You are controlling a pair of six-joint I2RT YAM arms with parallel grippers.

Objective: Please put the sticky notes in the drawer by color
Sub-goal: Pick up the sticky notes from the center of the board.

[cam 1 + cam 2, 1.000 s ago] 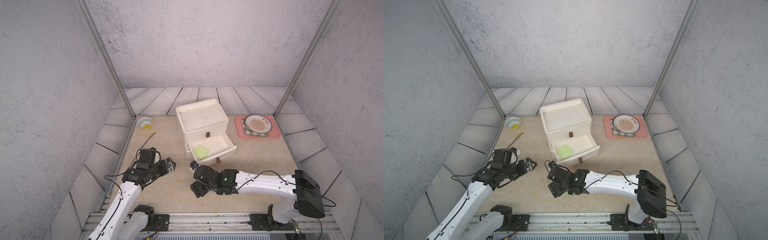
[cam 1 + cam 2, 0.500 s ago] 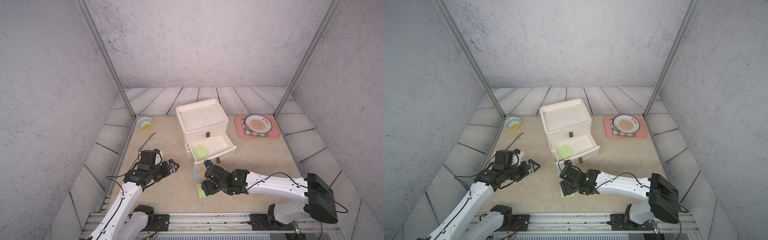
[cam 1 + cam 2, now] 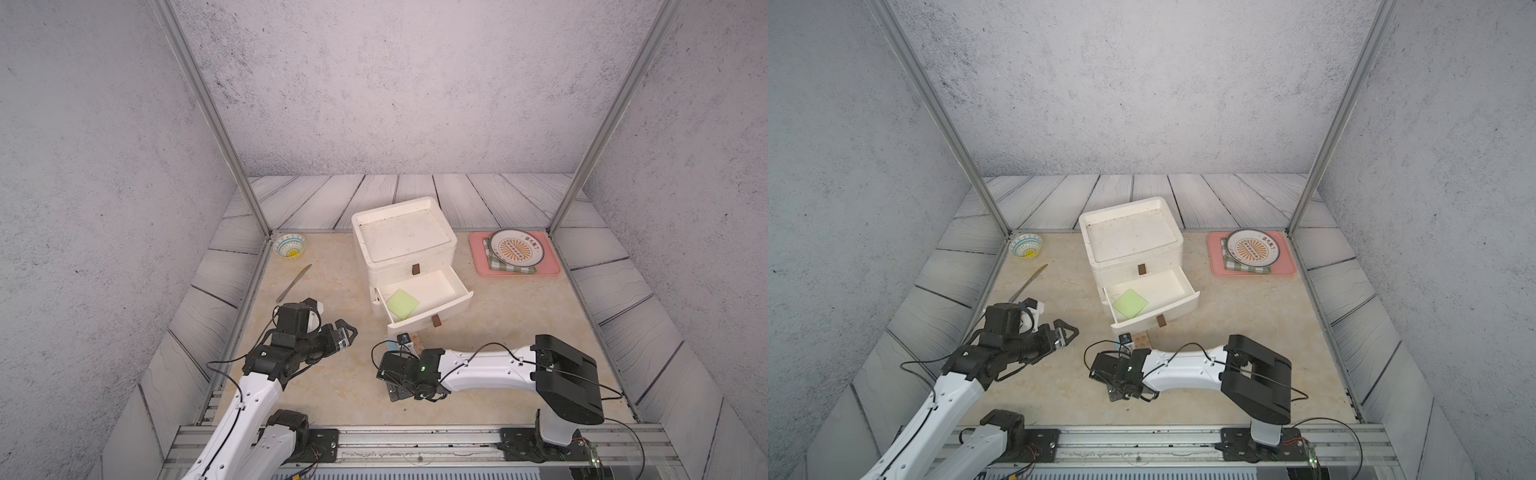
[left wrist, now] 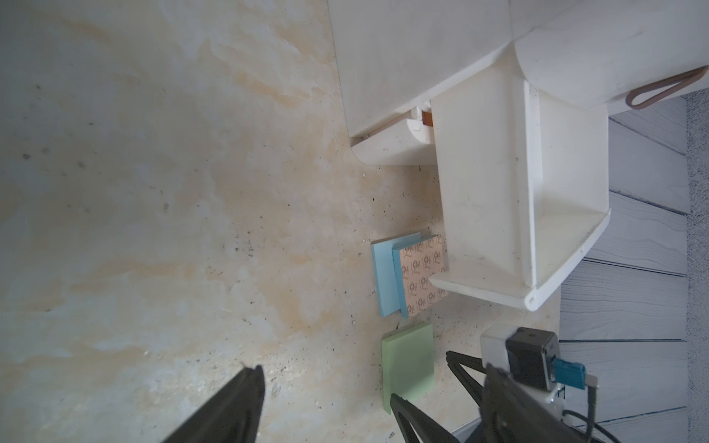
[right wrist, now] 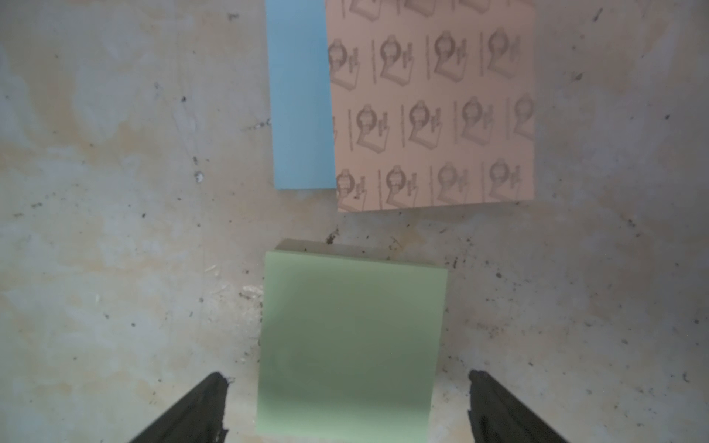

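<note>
The drawer unit [image 3: 403, 237] is a white cabinet with one drawer pulled out; a pale green sticky note pad [image 3: 402, 303] lies inside it. A second green pad [image 5: 351, 337] lies on the table between the open fingers of my right gripper [image 5: 347, 383], with a gap on each side. In both top views that gripper [image 3: 401, 386] points down and hides this pad. A light blue pad [image 4: 385, 280] and an orange-patterned pad [image 4: 422, 268] overlap beside the open drawer's front. My left gripper [image 3: 347, 334] hovers open and empty to the left.
A patterned bowl [image 3: 290, 245] and a knife [image 3: 294, 277] lie at the back left. A pink tray [image 3: 548, 270] at the back right holds a checked cloth [image 3: 511, 268] and a plate [image 3: 515, 248]. The pulled-out drawer ends just short of the blue and orange pads.
My right gripper has shifted left over the green pad on the table, which showed beside it half a second ago, and its jaws have widened. The left arm has barely moved.
</note>
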